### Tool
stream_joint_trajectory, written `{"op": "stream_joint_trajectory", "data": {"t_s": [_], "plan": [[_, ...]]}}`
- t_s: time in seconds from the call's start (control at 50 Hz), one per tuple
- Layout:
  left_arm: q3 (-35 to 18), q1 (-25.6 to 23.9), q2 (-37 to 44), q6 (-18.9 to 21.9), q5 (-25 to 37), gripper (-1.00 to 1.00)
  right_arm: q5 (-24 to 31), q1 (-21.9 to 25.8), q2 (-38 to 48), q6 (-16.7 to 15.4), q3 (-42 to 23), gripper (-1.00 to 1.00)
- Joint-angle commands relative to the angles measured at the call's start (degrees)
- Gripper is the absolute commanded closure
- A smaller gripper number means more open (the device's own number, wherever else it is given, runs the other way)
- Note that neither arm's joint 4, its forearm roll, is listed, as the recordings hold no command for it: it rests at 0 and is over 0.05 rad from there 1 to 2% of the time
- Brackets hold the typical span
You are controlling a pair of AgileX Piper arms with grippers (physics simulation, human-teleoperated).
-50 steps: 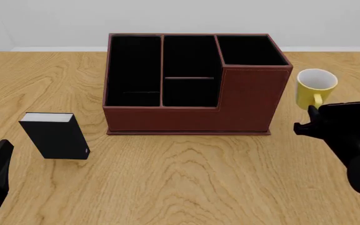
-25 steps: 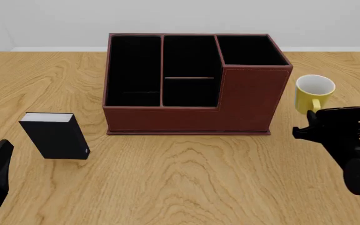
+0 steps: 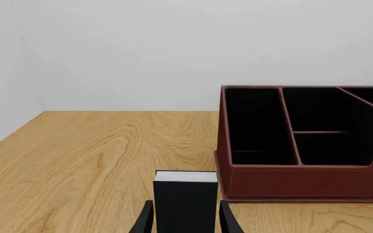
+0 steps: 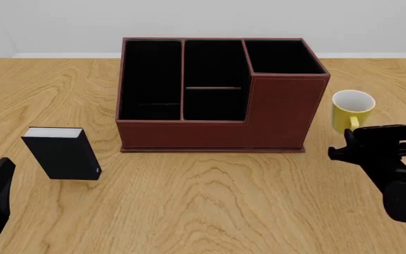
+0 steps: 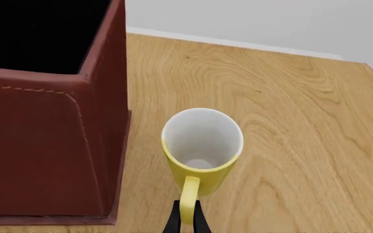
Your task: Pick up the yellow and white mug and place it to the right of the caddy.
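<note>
A wooden table [image 4: 203,201] with a light oak grain is filling most of the front view. A small black book-like block [image 4: 62,152] with a white top edge is standing upright at the lower left of that frame, leaning slightly. A pale grey wall [image 4: 203,21] is running across the top behind the table's far edge.

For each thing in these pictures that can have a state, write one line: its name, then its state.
Mug: upright, empty, handle held by the right tool, just right of the caddy.
Caddy: upright, open-topped; nothing shows in its compartments.
Black block: on the table left of the caddy, untouched.
Right tool: shut on the mug's handle.
Left tool: open, fingers either side of the block as its camera sees it, holding nothing.
</note>
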Motion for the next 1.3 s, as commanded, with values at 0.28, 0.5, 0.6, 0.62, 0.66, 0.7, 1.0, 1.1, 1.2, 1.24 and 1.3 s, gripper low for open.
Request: {"op": "stream_joint_trajectory", "data": {"t_s": [0.28, 0.5, 0.6, 0.62, 0.66, 0.7, 1.0, 1.1, 1.2, 1.24, 1.3], "plan": [[0.0, 0.0, 0.0, 0.0, 0.0, -1.0, -3.0, -0.4, 4.0, -0.1, -0.2, 1.0], [0.0, 0.0, 0.0, 0.0, 0.0, -1.0, -3.5, -0.5, 4.9, -0.1, -0.2, 1.0], [0.0, 0.0, 0.0, 0.0, 0.0, -1.0, -3.9, -0.3, 6.0, -0.3, -0.4, 1.0], [0.0, 0.0, 0.0, 0.0, 0.0, -1.0, -4.0, -0.3, 6.0, -0.2, -0.4, 1.0], [0.0, 0.0, 0.0, 0.0, 0.0, -1.0, -4.0, -0.4, 5.8, -0.3, -0.3, 1.0], [0.0, 0.0, 0.0, 0.0, 0.0, -1.0, -4.1, -0.5, 6.0, -0.3, -0.3, 1.0], [0.0, 0.0, 0.0, 0.0, 0.0, -1.0, -4.4, -0.7, 7.1, -0.2, -0.7, 1.0], [0.0, 0.0, 0.0, 0.0, 0.0, -1.0, -4.7, -0.6, 7.5, -0.3, -0.7, 1.0], [0.0, 0.0, 0.0, 0.0, 0.0, -1.0, -5.0, -0.5, 7.9, -0.5, -0.7, 1.0], [0.0, 0.0, 0.0, 0.0, 0.0, -1.0, -5.4, -0.6, 8.5, -0.5, -0.8, 1.0], [0.0, 0.0, 0.0, 0.0, 0.0, -1.0, -6.0, -0.6, 9.4, -0.6, -0.9, 1.0]]}}
